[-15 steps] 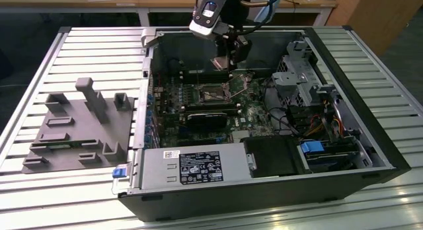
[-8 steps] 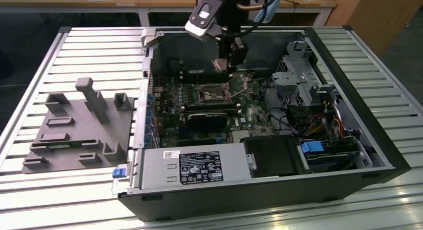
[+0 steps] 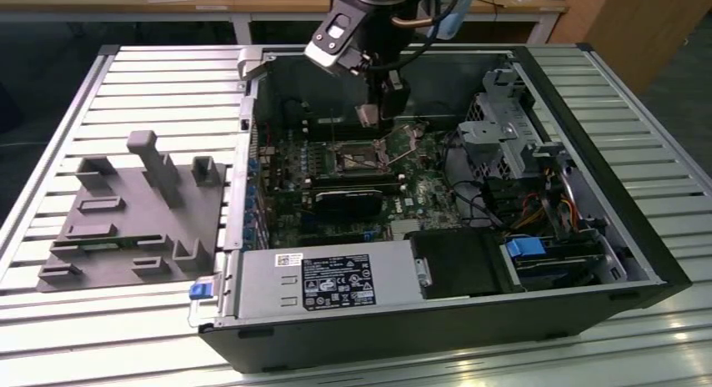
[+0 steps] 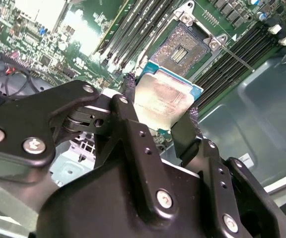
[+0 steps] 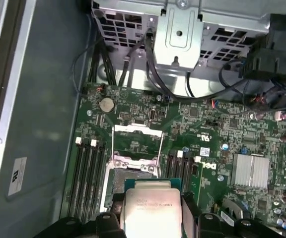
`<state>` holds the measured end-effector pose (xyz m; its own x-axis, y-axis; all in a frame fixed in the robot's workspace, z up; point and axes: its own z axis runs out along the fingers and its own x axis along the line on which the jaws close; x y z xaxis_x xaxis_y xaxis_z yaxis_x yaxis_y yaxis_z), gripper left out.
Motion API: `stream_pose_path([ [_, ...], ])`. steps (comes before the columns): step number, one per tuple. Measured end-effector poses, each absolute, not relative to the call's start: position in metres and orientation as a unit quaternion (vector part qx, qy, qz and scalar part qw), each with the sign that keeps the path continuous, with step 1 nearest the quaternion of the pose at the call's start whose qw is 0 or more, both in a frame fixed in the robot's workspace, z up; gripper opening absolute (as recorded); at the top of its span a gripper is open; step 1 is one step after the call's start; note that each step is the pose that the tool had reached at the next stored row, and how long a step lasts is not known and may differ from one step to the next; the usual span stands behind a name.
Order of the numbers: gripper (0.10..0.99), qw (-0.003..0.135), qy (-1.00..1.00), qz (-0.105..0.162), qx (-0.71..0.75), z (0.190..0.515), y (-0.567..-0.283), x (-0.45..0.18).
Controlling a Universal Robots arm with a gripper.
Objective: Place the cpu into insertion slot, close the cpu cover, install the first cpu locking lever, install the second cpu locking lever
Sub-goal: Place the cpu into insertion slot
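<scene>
We note black two-finger pincer (image 4: 160,108) clenched on square silver-topped cpu chip with teal edge (image 4: 165,96). Pads grip opposite edges, we judge to spare underside contacts. Chip hangs in air inside black computer case (image 3: 468,320). Square dark-centred insertion slot with silvery metal rim (image 4: 181,47) lies below and just beyond fingertips, apart from chip. Slot bare, so seating not yet done. Thin silvery windowed cpu cover (image 5: 137,140) stands open on slot's far side from pincer, we judge to leave socket free for chip.
</scene>
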<state>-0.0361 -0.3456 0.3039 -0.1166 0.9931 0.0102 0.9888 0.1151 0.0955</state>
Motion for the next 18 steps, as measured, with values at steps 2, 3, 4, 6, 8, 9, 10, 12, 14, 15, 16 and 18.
stream_pose_path([
  [2,0.537,0.030,0.745,0.041,0.666,0.302,-0.346,-0.038],
  [3,0.537,0.031,0.744,0.042,0.666,0.301,-0.346,-0.039],
  [4,0.537,0.032,0.744,0.043,0.667,0.300,-0.346,-0.040],
  [6,0.537,0.035,0.743,0.045,0.667,0.298,-0.346,-0.041],
  [8,0.537,0.037,0.741,0.047,0.668,0.296,-0.346,-0.043],
  [9,0.537,0.039,0.741,0.048,0.669,0.295,-0.346,-0.043],
  [10,0.537,0.040,0.740,0.049,0.669,0.294,-0.346,-0.043],
  [12,0.537,0.040,0.739,0.049,0.671,0.291,-0.346,-0.043],
  [14,0.537,0.040,0.732,0.049,0.679,0.289,-0.346,-0.044],
  [15,0.537,0.041,0.727,0.049,0.683,0.288,-0.346,-0.044],
  [16,0.537,0.041,0.724,0.049,0.687,0.287,-0.346,-0.044],
  [18,0.537,0.041,0.718,0.048,0.693,0.284,-0.346,-0.044],
])
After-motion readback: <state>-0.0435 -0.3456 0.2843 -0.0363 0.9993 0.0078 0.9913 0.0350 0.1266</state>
